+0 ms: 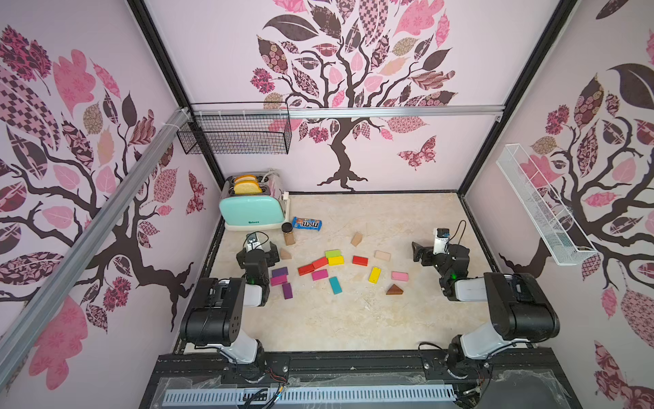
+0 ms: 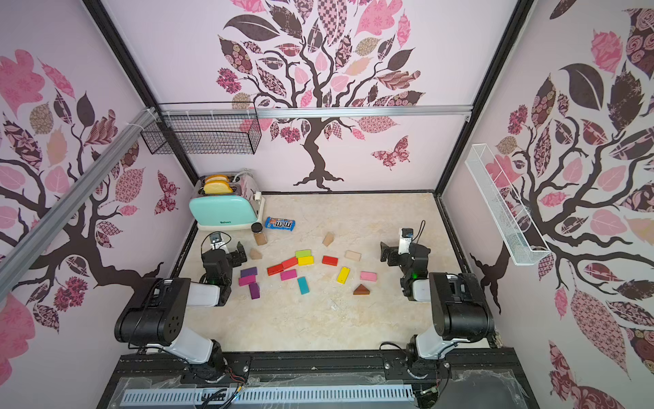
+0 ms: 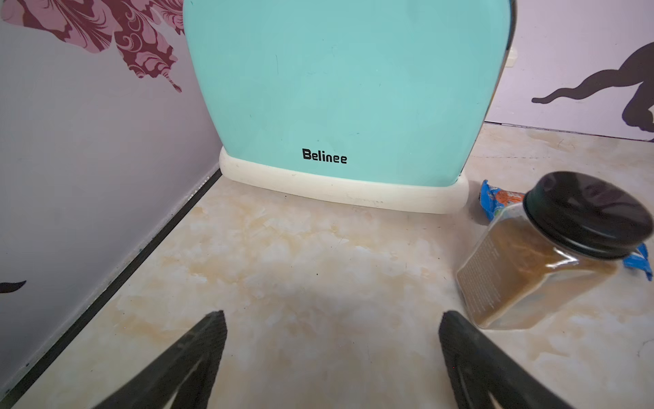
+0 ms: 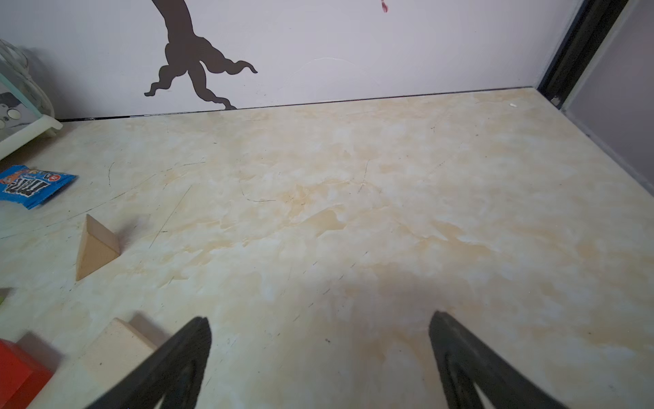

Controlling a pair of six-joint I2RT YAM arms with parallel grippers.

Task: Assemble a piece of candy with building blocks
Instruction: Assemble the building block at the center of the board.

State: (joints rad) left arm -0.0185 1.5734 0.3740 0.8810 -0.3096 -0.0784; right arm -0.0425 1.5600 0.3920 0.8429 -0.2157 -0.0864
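The building blocks lie scattered flat on the marbled table between my arms. A green (image 1: 333, 253), a yellow (image 1: 336, 261) and two red ones (image 1: 320, 262) cluster in the middle. Purple (image 1: 280, 272) and magenta (image 1: 278, 280) pieces lie beside the left arm. A brown triangle (image 1: 394, 290) and a pink block (image 1: 400, 276) lie toward the right. My left gripper (image 3: 332, 313) is open over bare table, facing the toaster. My right gripper (image 4: 320, 317) is open and empty, with a tan block (image 4: 116, 348) and a tan triangle (image 4: 95, 248) off to its side.
A mint toaster (image 1: 252, 210) with bread stands at the back left. Next to it are a blue M&M's packet (image 1: 307, 223) and a brown black-capped jar (image 3: 545, 258), close to my left fingers. A black wire basket (image 1: 235, 132) and a white rack (image 1: 541, 205) hang on the walls.
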